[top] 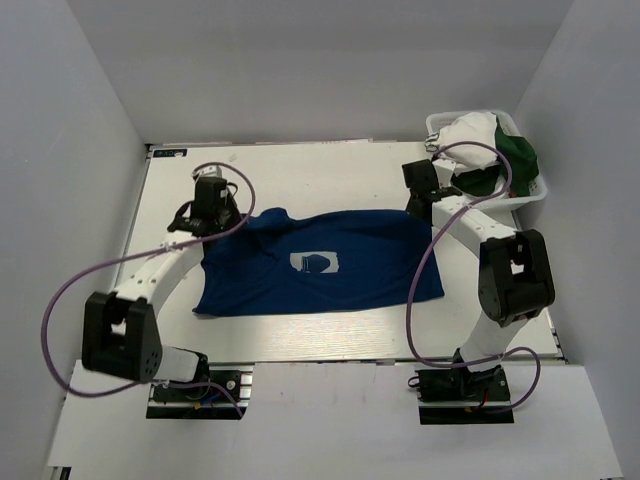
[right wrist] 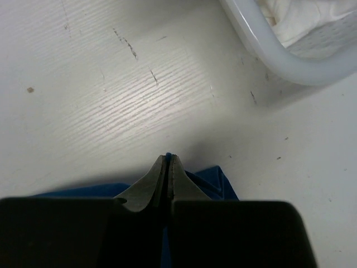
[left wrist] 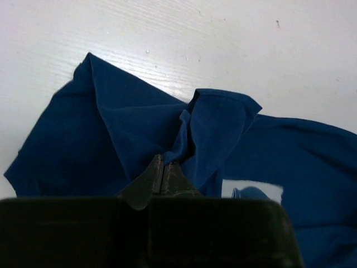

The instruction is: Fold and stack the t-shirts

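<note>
The royal blue t-shirt (top: 370, 250) lies spread across the middle of the table, its white square print (top: 315, 263) facing up. My left gripper (top: 228, 220) is shut on a bunched fold of blue cloth (left wrist: 111, 134) at the shirt's far left corner, with the print (left wrist: 251, 190) to its right. My right gripper (top: 416, 208) is shut on the shirt's far right corner; a sliver of blue cloth (right wrist: 215, 178) shows between and beside its jaws. A white t-shirt (top: 470, 130) and a dark green t-shirt (top: 520, 155) lie in the basket.
The white plastic mesh basket (top: 512, 203) stands at the far right corner, just beyond my right gripper; its rim (right wrist: 268, 53) shows close in the right wrist view. White walls enclose the table on three sides. Purple cables loop from both arms.
</note>
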You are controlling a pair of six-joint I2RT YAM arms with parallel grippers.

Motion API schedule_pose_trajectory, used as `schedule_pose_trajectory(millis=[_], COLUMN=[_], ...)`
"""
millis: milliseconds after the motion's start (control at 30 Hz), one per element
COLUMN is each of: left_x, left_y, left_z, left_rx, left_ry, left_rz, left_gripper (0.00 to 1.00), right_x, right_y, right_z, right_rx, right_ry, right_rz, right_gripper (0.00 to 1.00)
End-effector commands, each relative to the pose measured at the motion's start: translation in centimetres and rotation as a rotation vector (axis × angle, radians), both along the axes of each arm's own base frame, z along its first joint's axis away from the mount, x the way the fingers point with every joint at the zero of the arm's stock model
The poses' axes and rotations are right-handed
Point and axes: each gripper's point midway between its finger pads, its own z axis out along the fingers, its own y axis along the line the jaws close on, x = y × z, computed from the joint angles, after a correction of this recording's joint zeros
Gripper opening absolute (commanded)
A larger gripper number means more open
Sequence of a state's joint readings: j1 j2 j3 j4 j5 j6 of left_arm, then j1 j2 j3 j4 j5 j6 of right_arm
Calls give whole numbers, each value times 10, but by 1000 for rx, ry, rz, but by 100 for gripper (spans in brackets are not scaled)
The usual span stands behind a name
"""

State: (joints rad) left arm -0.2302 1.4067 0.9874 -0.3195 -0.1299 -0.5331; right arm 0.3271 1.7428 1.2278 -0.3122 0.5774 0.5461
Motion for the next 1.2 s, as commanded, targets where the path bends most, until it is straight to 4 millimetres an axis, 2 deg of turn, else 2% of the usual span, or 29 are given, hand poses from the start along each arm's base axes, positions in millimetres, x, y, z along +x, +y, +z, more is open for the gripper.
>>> schedule_pose_trajectory(millis=[0,67,133,200,233,267,333,433,500,667,767,833,867,900,933,967,1000,1033,1100,1167], left_x=[-25,-42,-56,-74,-80,-90,-102,-114,-123,-141,-160,-167,-173,-172,-170,-170,-166,-165,-161,-157], left_y=[0,2,5,6,4,6,9,11,13,5,9,19,24,25,26,26,27,27,29,28], left_z=[3,-12,-18,-36,-34,-43,-46,-44,-52,-84,-104,-107,-106,-102,-96,-90,-82,-77,-63,-51], left_rx=[-48,-42,-48,-69,-94,-97,-102,-127,-129,-159,-146,-114,-103,-103,-101,-105,-106,-110,-106,-112], left_ry=[-17,18,37,86,81,99,115,97,117,234,328,349,361,351,335,324,302,291,262,227], left_rz=[16,22,32,44,48,56,65,81,90,64,107,163,182,197,202,200,204,203,213,203], left_gripper=[0,0,0,0,0,0,0,0,0,0,3,12,25,53,81,100,100,100,100,100], right_x=[-1,-4,-7,-11,-11,-12,-14,-14,-17,-22,-28,-35,-38,-42,-44,-51,-56,-59,-74,-80], right_y=[-9,-12,-13,-15,-17,-17,-17,-14,-11,-13,-17,-21,-23,-26,-26,-30,-32,-38,-50,-57], right_z=[24,21,22,18,18,18,16,19,13,3,0,-8,-11,-17,-20,-27,-31,-32,-35,-22], right_rx=[-8,-11,-13,-22,-22,-24,-27,-15,-2,-7,-15,-21,-22,-19,-22,-32,-22,-48,-83,-90], right_ry=[-77,-72,-80,-67,-69,-67,-62,-76,-71,-51,-41,-26,-21,-8,4,39,51,59,98,84], right_rz=[-21,-24,-22,-21,-22,-22,-10,15,36,30,15,-1,-8,-23,-28,-39,-67,-94,-150,-190], right_gripper=[0,0,0,0,0,0,0,0,0,0,0,0,0,2,9,25,39,49,51,57])
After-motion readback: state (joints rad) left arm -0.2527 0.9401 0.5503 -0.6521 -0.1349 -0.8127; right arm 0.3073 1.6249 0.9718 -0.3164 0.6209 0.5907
